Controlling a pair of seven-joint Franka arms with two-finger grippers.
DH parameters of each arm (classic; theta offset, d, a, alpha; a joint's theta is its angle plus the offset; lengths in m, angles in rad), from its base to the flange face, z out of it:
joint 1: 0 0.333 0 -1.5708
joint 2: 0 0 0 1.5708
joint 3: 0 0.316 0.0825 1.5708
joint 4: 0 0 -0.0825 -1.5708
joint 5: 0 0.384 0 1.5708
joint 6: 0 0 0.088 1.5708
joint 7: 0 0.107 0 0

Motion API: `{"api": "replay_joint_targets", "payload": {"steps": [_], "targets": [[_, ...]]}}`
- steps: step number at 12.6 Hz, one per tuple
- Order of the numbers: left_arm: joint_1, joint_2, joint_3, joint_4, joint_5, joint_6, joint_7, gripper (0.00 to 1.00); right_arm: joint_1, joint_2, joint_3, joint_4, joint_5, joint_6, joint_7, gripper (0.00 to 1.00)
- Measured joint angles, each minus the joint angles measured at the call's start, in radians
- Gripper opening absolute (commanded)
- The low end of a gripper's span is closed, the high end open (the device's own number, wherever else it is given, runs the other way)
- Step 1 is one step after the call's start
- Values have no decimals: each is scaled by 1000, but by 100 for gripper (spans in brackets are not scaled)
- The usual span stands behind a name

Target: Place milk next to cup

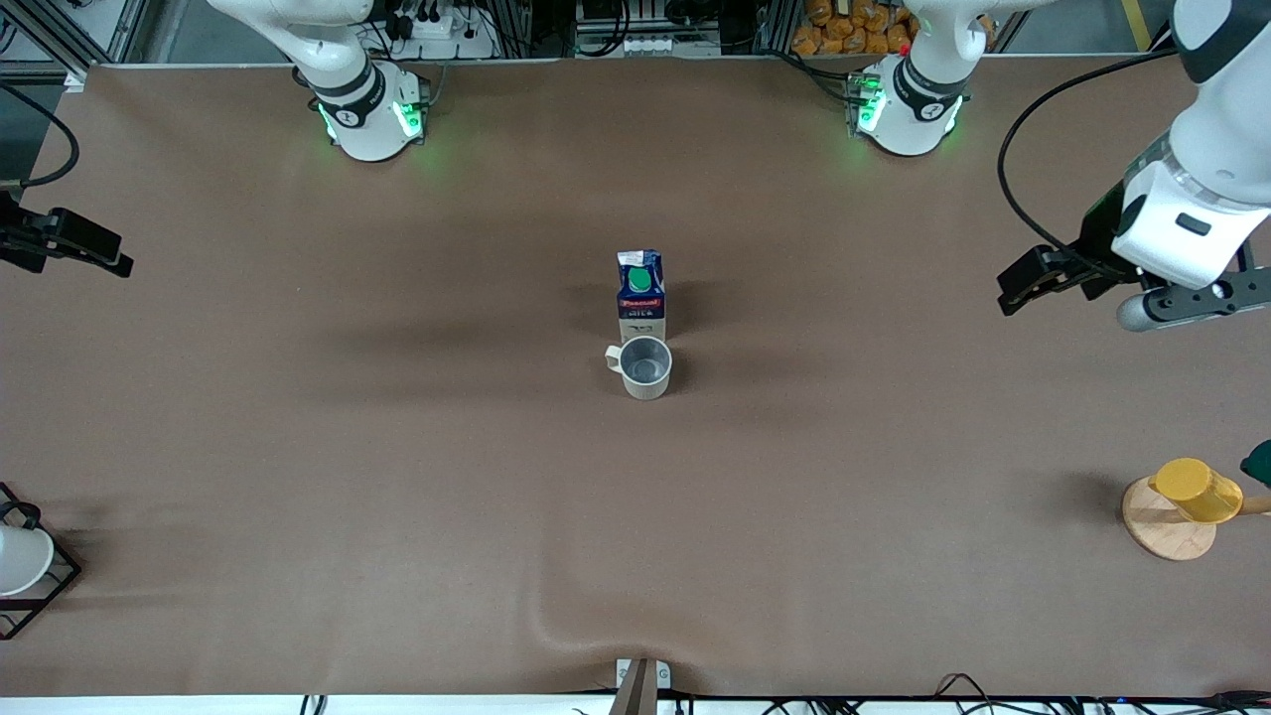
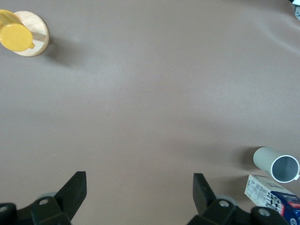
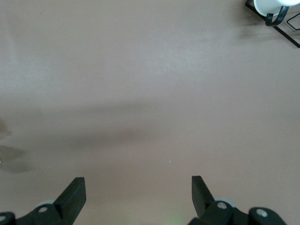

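Milk (image 1: 640, 295) stands upright mid-worktop, long axis vertical, green cap up, directly beside the cup (image 1: 644, 366) and apparently touching or nearly so; the cup sits just nearer the front camera, handle toward the right arm's end. From how they lie, the placement looks already done. Left gripper (image 1: 1028, 283) is up over bare worktop (image 1: 397, 477) at the left arm's end, fingers (image 2: 75, 190) spread wide, holding nothing; its wrist view shows carton (image 2: 274, 199) and mug (image 2: 277, 164) off to one side, well apart from the fingers. Right gripper (image 1: 84, 243) hangs over the right arm's end of the worktop, fingers (image 3: 72, 192) also spread and empty, only bare surface under it. Neither arm is close to the pair; both are about equally removed, left perhaps slightly nearer. If any correction were needed, a side approach from the left arm's end meets the carton's broad face squarely. Yellow cup (image 1: 1197, 490) on its wooden stand (image 1: 1167, 531) and white cup in wire rack (image 1: 20, 561) sit at the worktop edges, irrelevant.
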Motion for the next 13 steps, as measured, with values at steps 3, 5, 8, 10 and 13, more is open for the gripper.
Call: {"api": "replay_joint_targets", "payload": {"steps": [3,5,8,10,13], "targets": [[1,-20,78,-1,0,-21,106,100,0,0,0,0,0,0,0,100],[2,-24,101,-1,0,-22,138,100,0,0,0,0,0,0,0,100],[1,-25,102,0,0,-26,139,100,0,0,0,0,0,0,0,100],[-1,-26,102,0,0,-36,139,100,0,0,0,0,0,0,0,100],[-4,-26,102,0,0,-47,139,100,0,0,0,0,0,0,0,100]]}}
